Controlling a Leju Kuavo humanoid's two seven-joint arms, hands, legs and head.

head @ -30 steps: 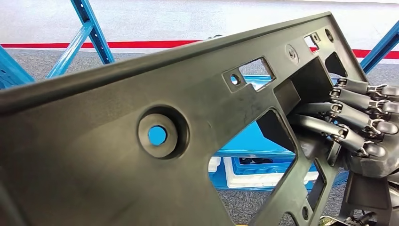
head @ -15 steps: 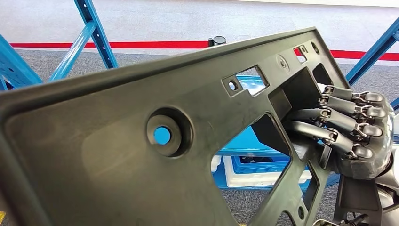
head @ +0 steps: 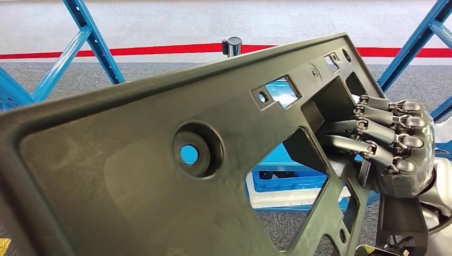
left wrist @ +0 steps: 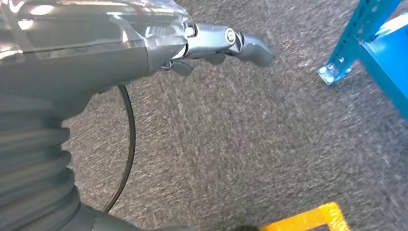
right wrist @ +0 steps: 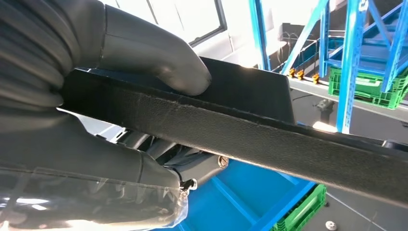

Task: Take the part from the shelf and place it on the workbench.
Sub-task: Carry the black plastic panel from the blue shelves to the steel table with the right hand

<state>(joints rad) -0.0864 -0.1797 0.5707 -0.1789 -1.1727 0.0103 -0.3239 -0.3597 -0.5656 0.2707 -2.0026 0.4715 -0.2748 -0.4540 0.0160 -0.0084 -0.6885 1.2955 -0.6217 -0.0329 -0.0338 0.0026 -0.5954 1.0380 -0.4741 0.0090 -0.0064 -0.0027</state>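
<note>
A big black part (head: 133, 176) with holes cut in it fills most of the head view from the lower left up to the upper right, tilted, and the right hand (head: 392, 146) holds its right end with dark fingers (head: 373, 133) wrapped over the edge and the thumb (right wrist: 159, 57) pressed on the other side. Behind it stands a blue shelf (head: 90, 42), and through a hole in the part, low in the middle, a blue bin (head: 285, 178) shows something dark inside that I cannot make out. The left hand (left wrist: 211, 43) hangs over grey carpet (left wrist: 269, 144) holding nothing, its fingers bent inward.
</note>
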